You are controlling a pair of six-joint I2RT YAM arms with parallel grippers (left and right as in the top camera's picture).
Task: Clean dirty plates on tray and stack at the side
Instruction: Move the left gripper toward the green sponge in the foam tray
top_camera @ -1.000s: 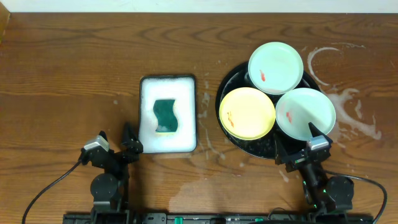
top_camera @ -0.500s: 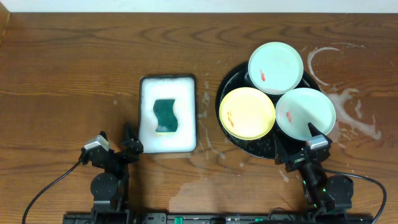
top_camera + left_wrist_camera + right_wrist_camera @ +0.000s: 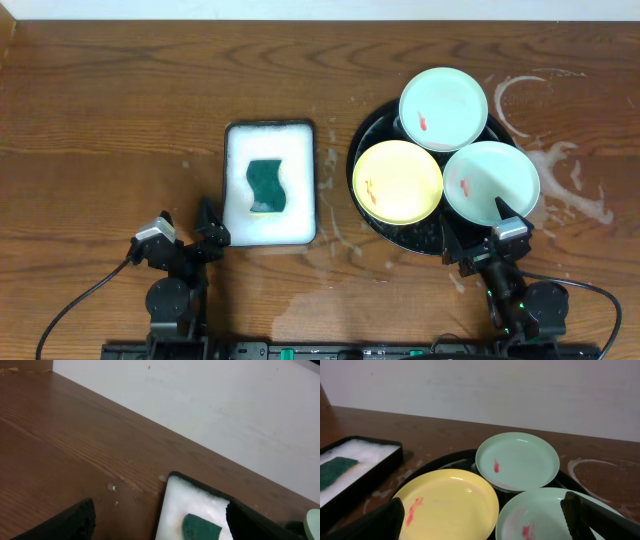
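Both arms are seen folded low at the near edge of the wood-grain surface [image 3: 120,120]. The left gripper [image 3: 187,222] is held wide open with nothing between its fingers, just beside the near left corner of a rectangular foam-filled tray [image 3: 245,150], in which a green sponge [image 3: 265,185] is laid. The right gripper [image 3: 478,232] is likewise spread wide and empty, at the near rim of the round black tray [image 3: 372,135].

Three plates are carried on that tray. A far mint-green plate [image 3: 444,108] is marked by a small red streak near its middle. A yellow plate [image 3: 398,181] is smeared orange-red at its left edge. A near mint-green plate [image 3: 491,180] is spotted red on its left part, and its near edge is overlapped by one right finger; contact cannot be told. Whitish soap rings [image 3: 560,170] are spread on the surface right of the black tray.
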